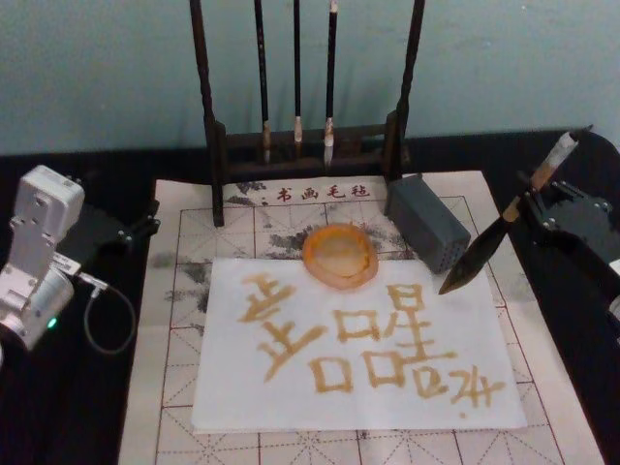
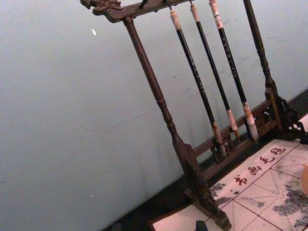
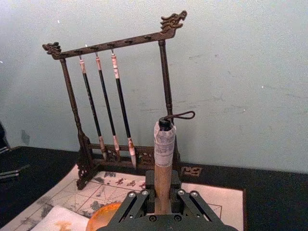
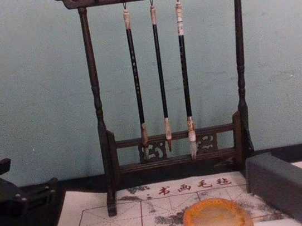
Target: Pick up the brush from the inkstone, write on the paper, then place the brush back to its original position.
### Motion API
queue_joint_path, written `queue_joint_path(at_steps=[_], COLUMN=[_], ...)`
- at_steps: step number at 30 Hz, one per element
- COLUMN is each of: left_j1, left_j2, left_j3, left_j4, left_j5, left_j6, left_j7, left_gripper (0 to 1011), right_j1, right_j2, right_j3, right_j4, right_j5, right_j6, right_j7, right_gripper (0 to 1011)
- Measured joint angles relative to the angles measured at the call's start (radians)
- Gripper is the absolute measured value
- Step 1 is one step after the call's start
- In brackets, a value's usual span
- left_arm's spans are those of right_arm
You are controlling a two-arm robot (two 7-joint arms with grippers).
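Just now the right gripper (image 1: 531, 205) is clamped on the tan bamboo handle of the large dark-bristled calligraphy brush (image 1: 475, 257). The brush slants, its pointed tip low over the far right corner of the white sheet of paper (image 1: 358, 387), which carries golden-brown characters; contact cannot be told. Beyond the tip, away from the gripper, sits the round amber translucent inkstone (image 1: 339, 257), touching the paper's far edge. A grey rectangular block with small holes (image 1: 426, 223) lies between gripper and inkstone. Three slim black brushes (image 1: 297, 68) hang in the dark wooden rack (image 1: 206, 97). The left gripper (image 1: 121, 232) is parked well apart.
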Motion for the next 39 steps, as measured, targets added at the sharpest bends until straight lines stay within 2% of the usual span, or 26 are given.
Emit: queue_joint_path(at_steps=[7,20,39], left_j1=[0.0,0.0,0.0], left_j2=[0.0,0.0,0.0], left_j3=[0.0,0.0,0.0], left_j4=[0.0,0.0,0.0], left_j5=[0.0,0.0,0.0], left_j6=[0.0,0.0,0.0], left_j7=[0.0,0.0,0.0], left_gripper=[1001,1001,1001], right_j1=[0.012,0.029,0.018], right_j2=[-0.019,-0.054,-0.091], right_j3=[-0.001,-0.003,0.017], right_j4=[0.02,0.038,0.051], right_j5=[-0.039,-0.076,-0.147], right_j6=[-0.012,-0.011,-0.018], right_j7=[0.014,0.038,0.058], right_gripper=[195,195,195])
